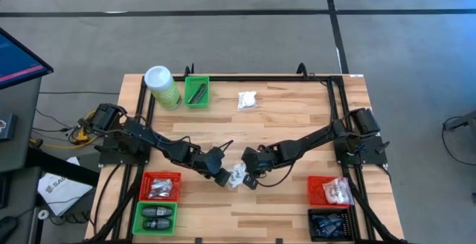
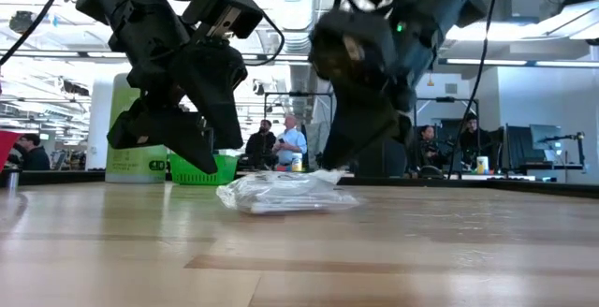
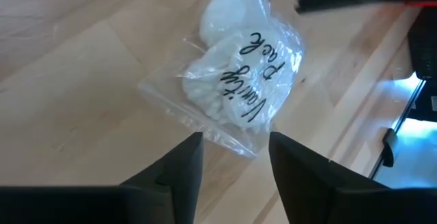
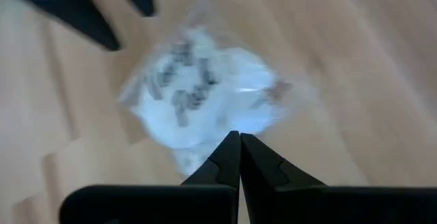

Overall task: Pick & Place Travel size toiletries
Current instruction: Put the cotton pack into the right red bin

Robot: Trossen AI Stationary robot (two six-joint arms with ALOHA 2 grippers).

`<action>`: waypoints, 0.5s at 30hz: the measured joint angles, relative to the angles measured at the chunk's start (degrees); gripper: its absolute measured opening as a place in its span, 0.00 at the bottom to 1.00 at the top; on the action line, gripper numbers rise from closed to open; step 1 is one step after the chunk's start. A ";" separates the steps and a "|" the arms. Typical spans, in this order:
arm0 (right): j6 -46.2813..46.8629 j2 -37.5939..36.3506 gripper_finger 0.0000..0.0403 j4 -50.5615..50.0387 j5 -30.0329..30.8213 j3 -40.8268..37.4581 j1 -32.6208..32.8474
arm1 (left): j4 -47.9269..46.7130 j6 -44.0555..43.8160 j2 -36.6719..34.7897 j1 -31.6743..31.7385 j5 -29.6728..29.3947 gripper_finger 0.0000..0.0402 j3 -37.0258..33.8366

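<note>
Looking down on the bench (image 1: 282,117), I see both arms meeting over one clear sachet (image 1: 238,175) of white contents with handwriting on it, lying flat on the wood. I take that sachet as my landmark.

The left end effector (image 3: 232,159) hangs just beside the sachet, its two fingers (image 3: 181,166) spread apart with nothing between them, the bag's corner just ahead of the gap. The right end effector (image 4: 239,157) is on the sachet's other side, fingers pressed together; from its wrist view the tips sit at the bag's edge, but I cannot tell whether any plastic is pinched. In the low view the right end effector (image 2: 328,162) reaches down to the bag's top, while the left one (image 2: 201,148) is close by, just above the wood.

Well beyond the sachet, toward the far edge, lies a second white sachet (image 1: 247,100). Farther along that edge from it stand a green bin (image 1: 197,91) and a green canister (image 1: 162,86). Nearer the front, a red bin (image 1: 161,186) sits on the left arm's side of the sachet, and another red bin (image 1: 329,192) on the right arm's side.
</note>
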 joint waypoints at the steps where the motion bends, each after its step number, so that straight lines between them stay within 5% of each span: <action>1: 0.15 0.08 0.00 -0.16 0.05 -0.11 -0.06 | 0.00 -0.08 0.00 0.01 -0.01 0.41 0.00; 15: 0.73 0.27 0.00 2.69 -0.02 -0.06 0.06 | -0.44 -3.47 0.00 -1.64 -0.38 0.41 0.00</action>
